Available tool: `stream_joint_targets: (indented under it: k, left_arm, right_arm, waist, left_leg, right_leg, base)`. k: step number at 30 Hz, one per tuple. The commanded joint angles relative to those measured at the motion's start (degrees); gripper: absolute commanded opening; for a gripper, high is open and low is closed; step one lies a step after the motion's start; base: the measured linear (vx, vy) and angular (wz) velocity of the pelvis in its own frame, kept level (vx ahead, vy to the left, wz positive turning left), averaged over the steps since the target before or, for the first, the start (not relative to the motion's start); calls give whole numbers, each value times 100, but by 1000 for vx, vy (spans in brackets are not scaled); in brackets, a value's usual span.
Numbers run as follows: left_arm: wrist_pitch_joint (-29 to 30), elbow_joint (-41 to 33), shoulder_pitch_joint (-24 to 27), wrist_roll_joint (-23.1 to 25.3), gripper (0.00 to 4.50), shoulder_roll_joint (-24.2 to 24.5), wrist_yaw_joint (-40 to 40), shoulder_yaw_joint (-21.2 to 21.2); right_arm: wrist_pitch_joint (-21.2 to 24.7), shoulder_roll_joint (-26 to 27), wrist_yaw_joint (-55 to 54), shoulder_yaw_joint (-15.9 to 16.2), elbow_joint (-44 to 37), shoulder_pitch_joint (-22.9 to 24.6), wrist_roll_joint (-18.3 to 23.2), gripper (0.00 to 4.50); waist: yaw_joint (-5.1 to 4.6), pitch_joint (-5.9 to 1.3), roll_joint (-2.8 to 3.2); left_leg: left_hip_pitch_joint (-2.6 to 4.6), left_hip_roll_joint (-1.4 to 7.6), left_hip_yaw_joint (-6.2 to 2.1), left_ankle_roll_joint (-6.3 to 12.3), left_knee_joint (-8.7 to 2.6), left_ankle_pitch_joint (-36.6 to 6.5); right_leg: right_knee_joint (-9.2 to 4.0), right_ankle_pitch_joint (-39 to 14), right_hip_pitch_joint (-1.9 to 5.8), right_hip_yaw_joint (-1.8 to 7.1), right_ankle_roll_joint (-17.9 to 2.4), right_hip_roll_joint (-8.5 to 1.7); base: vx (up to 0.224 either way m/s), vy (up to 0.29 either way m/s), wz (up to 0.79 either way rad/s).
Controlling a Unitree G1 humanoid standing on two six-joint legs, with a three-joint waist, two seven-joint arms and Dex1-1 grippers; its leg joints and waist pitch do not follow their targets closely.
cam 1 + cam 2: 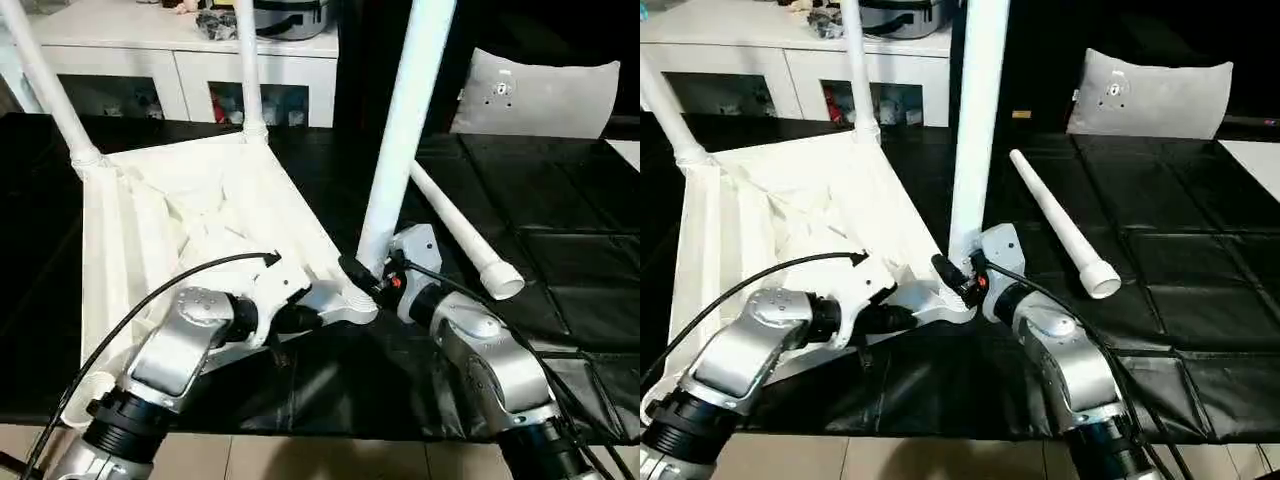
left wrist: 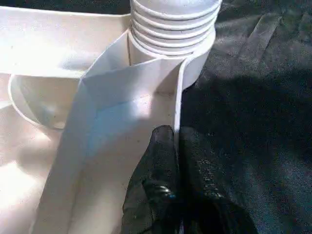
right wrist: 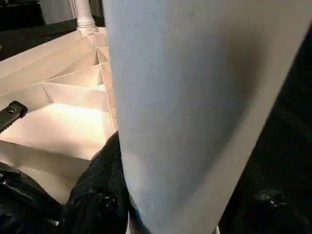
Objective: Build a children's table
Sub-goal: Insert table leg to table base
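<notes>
Standing leg [image 1: 400, 150] between right tool [image 1: 372, 277] fingers.

Upright leg [image 1: 405, 130] top cut off; maybe threaded.

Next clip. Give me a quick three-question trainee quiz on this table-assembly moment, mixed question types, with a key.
1. How many legs stand upright in the tabletop's corner sockets?
A) one B) two C) three D) four

2. True or false: the loose leg on the black mat lies across the tabletop.

3. What is each gripper doing at the near leg?

Key
1. C: two at the far corners, one at the near corner.
2. False: it lies on the mat, apart from the tabletop.
3. The left gripper pinches the tabletop's rim just beside the socket; the right gripper holds the near leg low, just above its socket.
</notes>
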Motion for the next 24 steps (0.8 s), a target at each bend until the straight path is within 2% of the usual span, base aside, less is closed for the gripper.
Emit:
stream_joint_targets:
  k: [1,2,3,6,9,10,15,21,23,24]
  left_arm:
    - [21,-291,-204,29,0,6,398,340]
    - [21,-291,-204,29,0,6,398,340]
    - [-89,-273,-204,72,0,76,343,251]
    - [-329,-165,-223,190,0,253,259,51]
    - [-494,-136,-259,258,0,336,286,-29]
    - [-584,-134,-265,312,0,410,235,-102]
    - [-588,-77,-267,334,0,523,210,-169]
    - [-547,17,-312,309,0,565,263,-184]
    - [-563,45,-323,288,0,557,265,-176]
    - [-585,61,-328,272,0,547,271,-169]
  right_arm:
    - [359,-65,10,155,468,348,-98,189]
    - [359,-65,10,155,468,348,-98,189]
    - [297,-29,12,113,525,332,-79,189]
    - [209,62,-37,13,681,231,-48,189]
    - [141,84,-19,-16,802,150,-63,189]
    - [100,63,-2,1,855,122,-100,189]
    - [5,41,17,-17,934,104,-142,189]
    - [-11,41,92,-52,927,131,-110,189]
    - [66,54,209,-91,937,126,26,245]
    - [24,59,211,-104,959,113,30,245]
  waist:
    - [-1,-224,78]
    - [-5,-223,76]
    - [5,-222,122]
    - [-1,-223,101]
    - [-28,-209,132]
    - [-39,-202,121]
    - [-71,-194,153]
    - [-68,-192,145]
    - [-70,-190,148]
    - [-65,-189,137]
  left_leg:
    - [67,195,-181,-88,-506,-2600]
    - [65,195,-182,-88,-508,-2614]
    - [74,194,-183,-95,-509,-2639]
    - [66,185,-188,-79,-510,-2683]
    - [84,187,-191,-100,-508,-2761]
    - [82,186,-190,-103,-509,-2785]
    - [98,184,-212,-129,-511,-2970]
    - [108,188,-208,-131,-517,-2993]
    - [111,186,-208,-124,-514,-3024]
    - [104,184,-206,-116,-513,-2995]
  right_leg:
    - [-630,-3216,55,231,-498,-431]
    - [-629,-3205,57,231,-506,-432]
    - [-634,-3188,54,237,-522,-442]
    - [-647,-3223,54,235,-519,-446]
    - [-662,-3344,40,227,-500,-450]
    - [-670,-3374,37,225,-494,-446]
    - [-694,-3524,27,198,-436,-451]
    - [-683,-3440,14,208,-477,-444]
    - [-689,-3474,13,207,-470,-446]
    - [-689,-3492,13,210,-468,-450]
  base:
    - [0,0,0]
    - [0,0,0]
    - [0,0,0]
    - [0,0,0]
    - [0,0,0]
    - [0,0,0]
    - [0,0,0]
    - [0,0,0]
    - [0,0,0]
    - [0,0,0]
